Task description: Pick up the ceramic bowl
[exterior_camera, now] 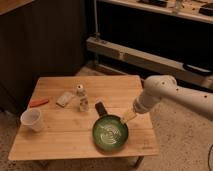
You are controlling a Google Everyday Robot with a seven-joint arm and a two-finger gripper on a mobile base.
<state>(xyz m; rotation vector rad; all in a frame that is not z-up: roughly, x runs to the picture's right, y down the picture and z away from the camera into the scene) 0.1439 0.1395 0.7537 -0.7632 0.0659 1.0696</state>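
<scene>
The ceramic bowl (109, 133) is dark green and glossy with pale swirl lines inside. It sits on the wooden table (60, 135) near the front right. My gripper (126, 118) reaches down from the white arm (160, 92) on the right and is at the bowl's upper right rim. I cannot tell whether it touches the rim.
A small black oblong object (101, 109) lies just behind the bowl. A white translucent cup (31, 120) lies at the left. A small bottle (82, 98), a pale packet (64, 98) and an orange object (39, 102) are further back. Shelving (150, 55) stands behind the table.
</scene>
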